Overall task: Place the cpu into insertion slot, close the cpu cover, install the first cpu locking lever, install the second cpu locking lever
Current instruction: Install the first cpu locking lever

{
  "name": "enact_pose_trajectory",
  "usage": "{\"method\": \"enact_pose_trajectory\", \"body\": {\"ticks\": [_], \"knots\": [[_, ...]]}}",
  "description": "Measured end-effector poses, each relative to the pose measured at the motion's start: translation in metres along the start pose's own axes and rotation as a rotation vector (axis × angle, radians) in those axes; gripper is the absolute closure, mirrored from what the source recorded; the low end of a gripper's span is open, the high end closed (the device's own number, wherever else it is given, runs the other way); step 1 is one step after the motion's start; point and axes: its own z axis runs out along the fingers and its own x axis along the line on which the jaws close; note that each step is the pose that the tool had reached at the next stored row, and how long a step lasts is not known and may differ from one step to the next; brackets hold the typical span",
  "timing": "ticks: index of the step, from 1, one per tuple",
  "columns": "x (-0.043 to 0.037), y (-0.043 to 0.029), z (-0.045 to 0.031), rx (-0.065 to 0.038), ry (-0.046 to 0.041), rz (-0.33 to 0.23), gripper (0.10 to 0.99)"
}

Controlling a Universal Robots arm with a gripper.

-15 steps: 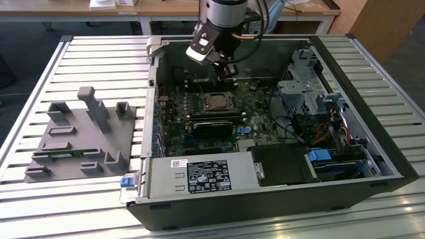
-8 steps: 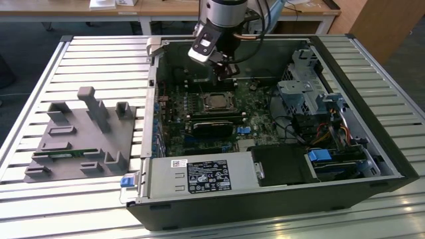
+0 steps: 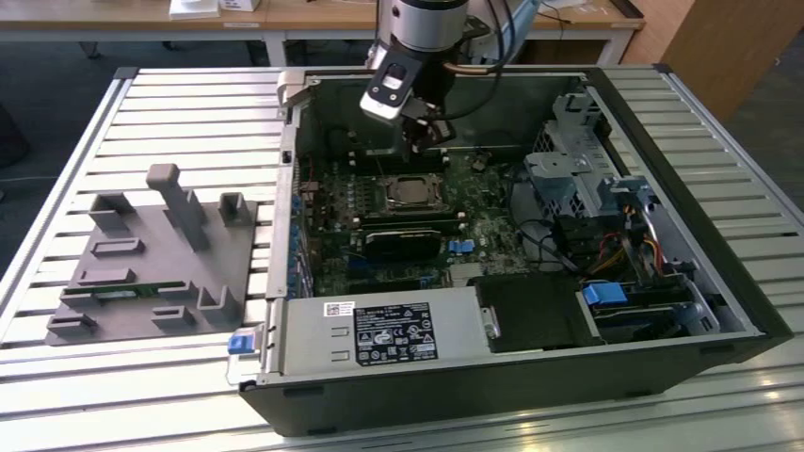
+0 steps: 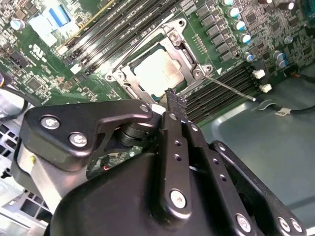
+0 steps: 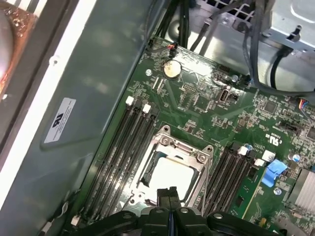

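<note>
The cpu [image 3: 405, 193] [image 4: 157, 71] [image 5: 170, 174], a silver-grey square, lies in the insertion slot on the green motherboard, and the slot is mostly hidden beneath it. The silver cpu cover [image 4: 189, 59] [image 5: 198, 169] lies flat around the chip, which shows through its window. A thin metal locking lever [image 4: 231, 87] sticks out sideways from one corner of the cover, over the memory slots. My gripper [image 3: 421, 141] [image 4: 172, 98] [image 5: 167, 194] hovers just above the socket's edge, shut with nothing between the fingers.
Long black memory slots [image 5: 128, 147] flank the socket on both sides. A black heatsink block [image 3: 402, 243] sits beside the socket. The case wall [image 5: 98, 73], black cables [image 5: 266, 73] and a drive cage [image 3: 578, 179] stand around it. A grey fixture [image 3: 157, 254] lies outside the case.
</note>
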Motion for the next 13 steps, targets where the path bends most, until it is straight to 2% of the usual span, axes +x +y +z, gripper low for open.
{"method": "enact_pose_trajectory", "body": {"ticks": [13], "knots": [[0.0, 0.0, 0.0, 0.003, 0.0019, -0.102, 0.98]]}}
